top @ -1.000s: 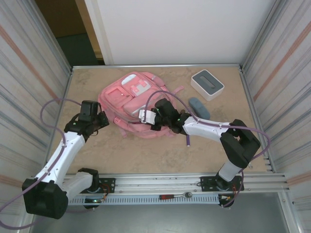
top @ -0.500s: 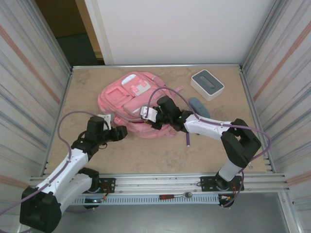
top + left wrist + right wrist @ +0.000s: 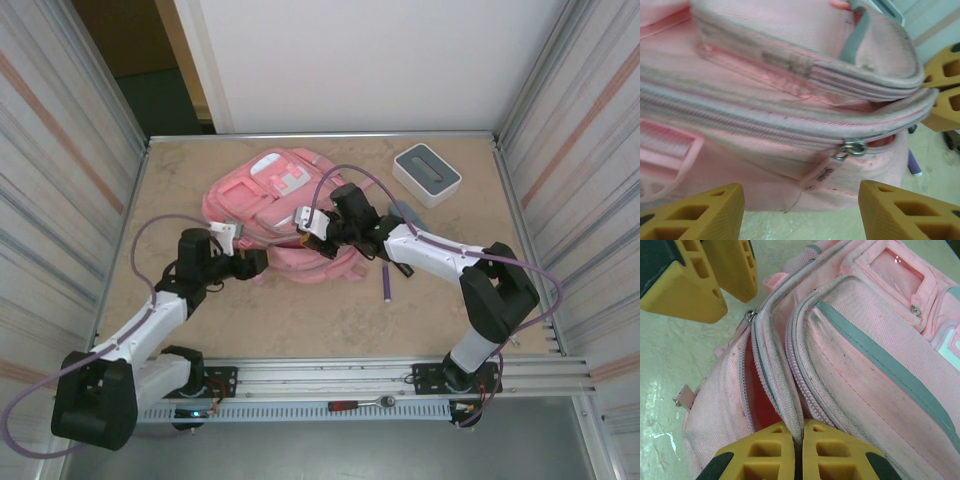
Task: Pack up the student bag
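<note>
- Bag [image 3: 260, 205]: pink; lay flat on the table [image 3: 300, 320], left of centre and toward the far side; pockets and a white patch faced up; its near edge faced both arms.
- Left gripper [image 3: 800, 194]: sat low at the bag's near-left edge; jaws stood wide apart with nothing between them; its fingers [image 3: 705, 210] flanked the bag's side wall; contact with the fabric could not be told.
- Zip pull [image 3: 855, 148]: a metal slider with a pink tab hanging below it; lay just ahead of the left gripper, nearer its right finger; untouched.
- Right gripper [image 3: 799, 432]: sat at the bag's near edge, to the right of the left gripper; jaws were closed on the bag's zipped rim, with the fabric pinched between the two fingers; the two grippers were near each other but apart.
- Opening [image 3: 757, 400]: a compartment stood partly unzipped just beside the pinched rim; pink lining showed inside; contents could not be told.
- Pen [image 3: 387, 285]: purple; lay on the table just right of the bag's near corner, below the right arm.
- Box [image 3: 427, 172]: white and grey; stood at the table's far right, well apart from the bag.
- Blue-grey object [image 3: 404, 212]: lay between box and bag; partly hidden by the right arm; its kind could not be told.
</note>
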